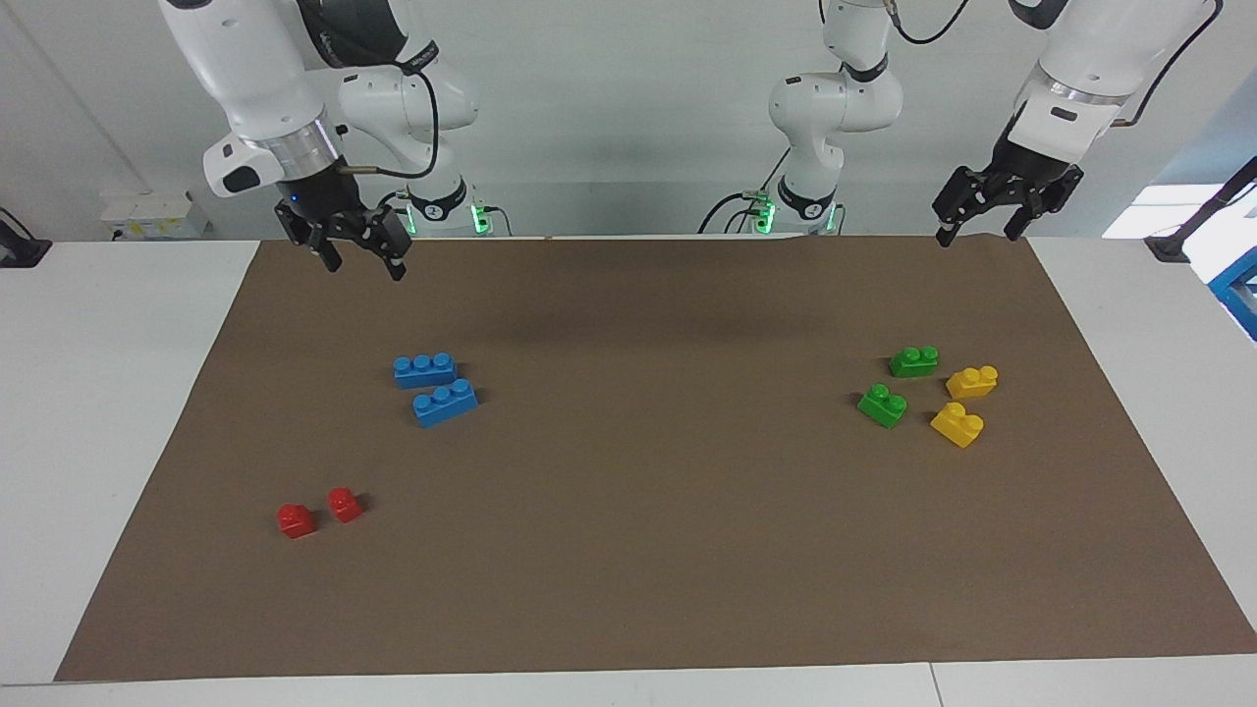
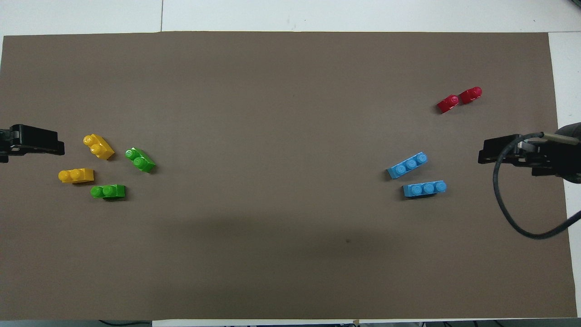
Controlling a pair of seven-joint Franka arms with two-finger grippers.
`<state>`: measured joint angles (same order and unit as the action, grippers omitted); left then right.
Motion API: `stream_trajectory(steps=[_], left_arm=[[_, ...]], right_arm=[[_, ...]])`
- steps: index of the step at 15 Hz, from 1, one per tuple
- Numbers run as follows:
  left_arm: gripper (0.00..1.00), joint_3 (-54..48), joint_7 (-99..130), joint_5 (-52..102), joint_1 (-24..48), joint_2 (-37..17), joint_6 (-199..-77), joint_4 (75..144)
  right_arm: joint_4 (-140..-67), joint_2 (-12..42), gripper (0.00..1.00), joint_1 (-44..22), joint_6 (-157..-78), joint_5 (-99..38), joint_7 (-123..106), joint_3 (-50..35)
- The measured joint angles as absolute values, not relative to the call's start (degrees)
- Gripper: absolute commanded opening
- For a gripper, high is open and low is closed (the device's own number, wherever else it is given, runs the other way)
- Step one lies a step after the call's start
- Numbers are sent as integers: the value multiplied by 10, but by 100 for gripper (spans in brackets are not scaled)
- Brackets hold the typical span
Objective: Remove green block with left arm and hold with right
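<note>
Toward the left arm's end of the brown mat [image 1: 628, 550], two green blocks lie in a loose cluster with two yellow blocks [image 1: 965, 403], none stacked and none held. Taking the yellow pair as landmark, the nearer green block [image 1: 913, 361] sits just beside it on the robots' side, its long axis running roughly along the table's length; the farther green block [image 1: 882, 405] lies beside the pair toward the table's middle, its long axis skewed diagonally. The left gripper [image 1: 978, 214] hangs raised over the mat, at the same end as the yellow pair, fingers spread and empty; the nearer green block lies back toward the robots from it and somewhat toward the table's middle. The right gripper [image 1: 356, 253] hangs raised over the mat's edge at the other end, well apart from the yellow pair, fingers likewise spread and empty, with two blue blocks [image 1: 435, 389] and two red blocks [image 1: 320, 513] on the mat at that end. Judgement: the left arm is plainly the closer one, and the coming reach calls for a descent with the fingers set across the chosen block's short width
</note>
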<state>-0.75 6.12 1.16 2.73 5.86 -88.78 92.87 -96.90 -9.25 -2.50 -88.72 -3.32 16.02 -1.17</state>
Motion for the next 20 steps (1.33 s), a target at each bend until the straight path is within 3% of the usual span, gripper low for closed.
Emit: stream_trajectory(steps=[6,20], left_arm=[[100,-8,61,12,27,59,-888,929],[100,-8,61,12,27,59,-888,928]], right_arm=[[-944,-55,100,-18,-864,-25,143,-10],[-935,-54,100,-18,-857,16,143,-10]])
